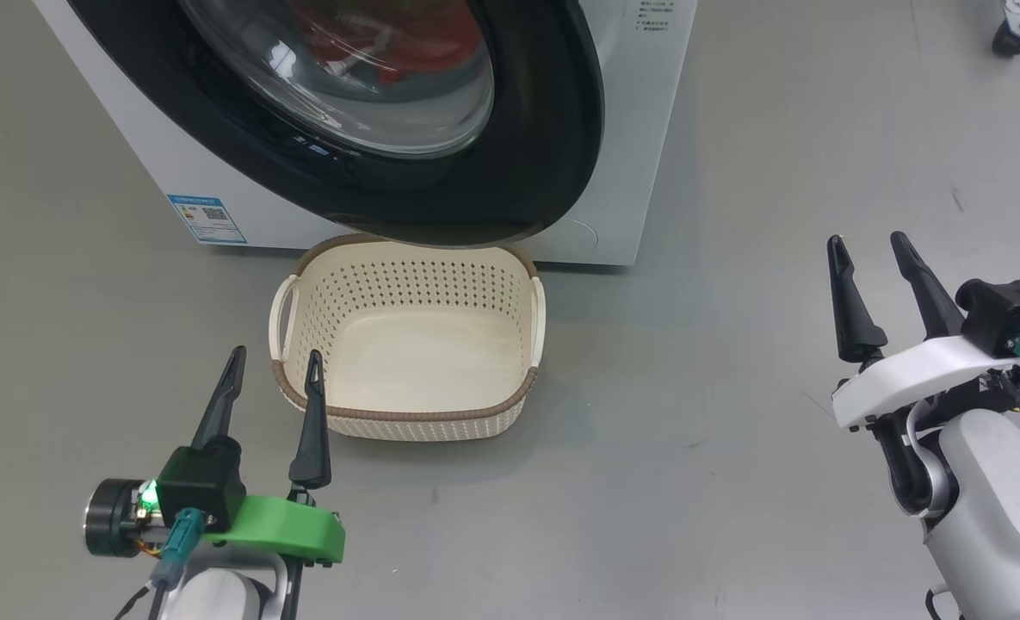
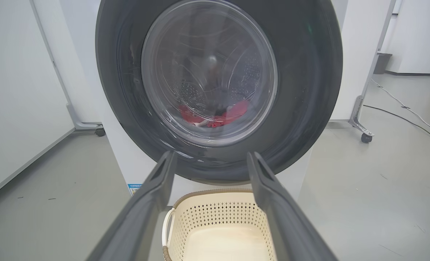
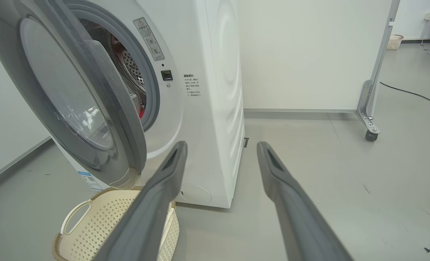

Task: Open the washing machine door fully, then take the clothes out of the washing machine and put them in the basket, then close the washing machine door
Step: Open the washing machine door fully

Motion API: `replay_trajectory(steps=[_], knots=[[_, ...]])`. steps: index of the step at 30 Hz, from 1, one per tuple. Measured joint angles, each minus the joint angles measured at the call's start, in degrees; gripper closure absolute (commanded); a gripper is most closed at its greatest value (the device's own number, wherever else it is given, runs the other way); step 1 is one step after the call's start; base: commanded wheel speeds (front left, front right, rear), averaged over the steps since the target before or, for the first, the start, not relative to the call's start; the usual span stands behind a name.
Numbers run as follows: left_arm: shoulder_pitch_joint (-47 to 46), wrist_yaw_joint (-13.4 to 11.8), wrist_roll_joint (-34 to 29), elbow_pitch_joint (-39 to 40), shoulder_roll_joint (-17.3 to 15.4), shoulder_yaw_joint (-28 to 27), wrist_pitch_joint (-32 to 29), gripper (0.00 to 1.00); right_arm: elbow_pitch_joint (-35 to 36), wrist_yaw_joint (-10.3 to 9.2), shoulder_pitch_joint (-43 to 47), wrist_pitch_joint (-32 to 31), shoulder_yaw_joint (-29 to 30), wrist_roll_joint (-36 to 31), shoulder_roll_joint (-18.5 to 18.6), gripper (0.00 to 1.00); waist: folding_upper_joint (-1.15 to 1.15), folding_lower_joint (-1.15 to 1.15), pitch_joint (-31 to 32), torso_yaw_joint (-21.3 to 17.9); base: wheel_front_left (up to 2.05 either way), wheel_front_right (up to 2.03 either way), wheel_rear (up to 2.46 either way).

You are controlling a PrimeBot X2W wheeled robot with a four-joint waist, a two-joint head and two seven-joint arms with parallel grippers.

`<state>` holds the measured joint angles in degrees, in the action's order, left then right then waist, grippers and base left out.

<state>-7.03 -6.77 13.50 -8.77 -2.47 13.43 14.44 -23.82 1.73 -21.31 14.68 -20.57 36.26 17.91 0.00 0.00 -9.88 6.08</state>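
The washing machine [image 1: 639, 129] stands at the top of the head view, its door [image 1: 553, 129] swung partly out over the basket [image 1: 423, 275]. In the right wrist view the door [image 3: 102, 108] hangs ajar, leaving a gap to the drum. Red clothes [image 1: 406, 47] show through the door glass, and in the left wrist view the clothes [image 2: 215, 116] lie low in the drum. The cream basket [image 2: 218, 214] sits empty on the floor below the door. My left gripper [image 1: 275, 354] is open beside the basket's near left corner. My right gripper [image 1: 867, 239] is open, well to the right, holding nothing.
A blue label [image 1: 208, 220] marks the machine's lower left front. White partitions on castors [image 3: 371, 134] stand behind and beside the machine, and a cable [image 2: 407, 112] lies on the grey floor at the right. One castor [image 1: 1010, 34] shows at the far right.
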Motion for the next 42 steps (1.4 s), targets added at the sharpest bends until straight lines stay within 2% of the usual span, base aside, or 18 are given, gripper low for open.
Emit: replay_trajectory(steps=[42], knots=[[0.0,0.0,-1.0,1.2,0.0,-0.9,0.0,0.0,7.1,-0.03,4.3,0.0,5.0,-4.2,-1.9,0.0,0.0,0.0,-1.1,-0.3,0.0,0.0,0.0]])
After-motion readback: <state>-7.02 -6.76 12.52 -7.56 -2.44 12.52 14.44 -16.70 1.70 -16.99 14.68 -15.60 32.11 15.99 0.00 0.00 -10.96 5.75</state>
